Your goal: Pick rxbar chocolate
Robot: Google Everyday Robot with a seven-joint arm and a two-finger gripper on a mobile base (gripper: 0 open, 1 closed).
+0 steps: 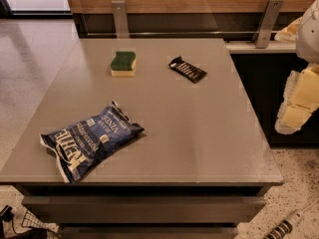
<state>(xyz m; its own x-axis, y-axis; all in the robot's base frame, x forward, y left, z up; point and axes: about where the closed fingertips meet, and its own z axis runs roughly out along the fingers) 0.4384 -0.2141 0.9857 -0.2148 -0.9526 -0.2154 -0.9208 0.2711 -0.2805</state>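
The rxbar chocolate (pixel 187 69) is a small flat black wrapper with white lettering. It lies at an angle on the grey table (pixel 199 133), toward the back and right of centre. My gripper (pixel 295 107) shows as a pale white and yellowish shape at the right edge of the view. It is beyond the table's right side, well to the right of the bar and apart from it. It holds nothing that I can see.
A green-topped yellow sponge (pixel 123 63) lies at the back, left of the bar. A large blue-and-white chip bag (pixel 89 139) lies near the front left. A ledge with metal brackets (pixel 266 21) runs behind the table. A cable (pixel 286 226) lies on the floor at bottom right.
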